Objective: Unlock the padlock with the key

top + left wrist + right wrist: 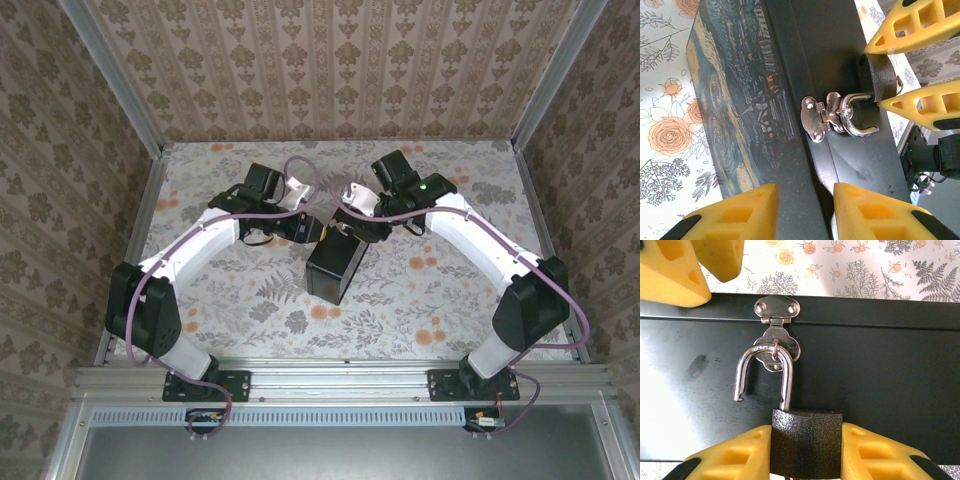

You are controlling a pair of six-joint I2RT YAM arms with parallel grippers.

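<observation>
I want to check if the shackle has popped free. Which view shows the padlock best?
Right wrist: the padlock faces the camera, shackle raised, one end free. Left wrist shows it side-on; from the top it is too small.

My two arms are built alike. My left arm [205,238] and my right arm [480,232] have smooth white shells over their long links, with chunky black housings [145,310] at the joints. Each stands on a black base plate [205,385] fixed to a silver rail [340,375]. A purple cable [128,315] loops along each arm, and a small green light [422,186] glows near my right wrist. My left hand [804,189] and right hand [805,430] have the same fingers [745,215]. They are bright yellow wedges that taper to blunt tips, with window-like hollows moulded in and black strips [687,226] at their roots.
</observation>
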